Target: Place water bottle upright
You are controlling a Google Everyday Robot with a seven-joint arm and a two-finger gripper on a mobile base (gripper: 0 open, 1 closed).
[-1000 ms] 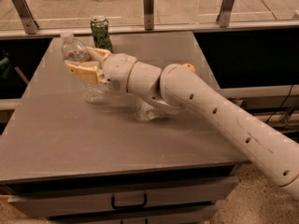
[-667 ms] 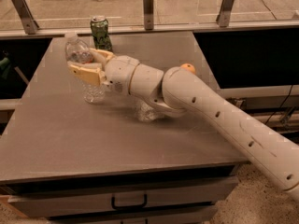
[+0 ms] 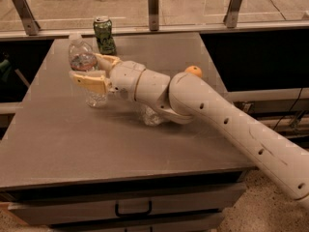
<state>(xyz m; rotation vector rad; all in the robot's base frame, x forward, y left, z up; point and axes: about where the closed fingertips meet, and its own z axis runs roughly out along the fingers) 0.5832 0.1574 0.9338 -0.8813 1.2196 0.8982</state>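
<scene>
Releasing the water bottle [image 3: 81, 56], end effector [image 3: 87, 67] sits near green can [image 3: 104, 35].

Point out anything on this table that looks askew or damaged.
The green can at the far edge of the table looks dented and crumpled. The water bottle, between the hand's open fingers toward the view's left, leans slightly, its top tipped left. Nothing looks spilled.

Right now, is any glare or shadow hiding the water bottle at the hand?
Camera view: no; the light is warm and even, and the water bottle shows plainly at the hand at the far side of the table. Camera view: the arm casts a soft shadow beneath it, off the bottle.
</scene>
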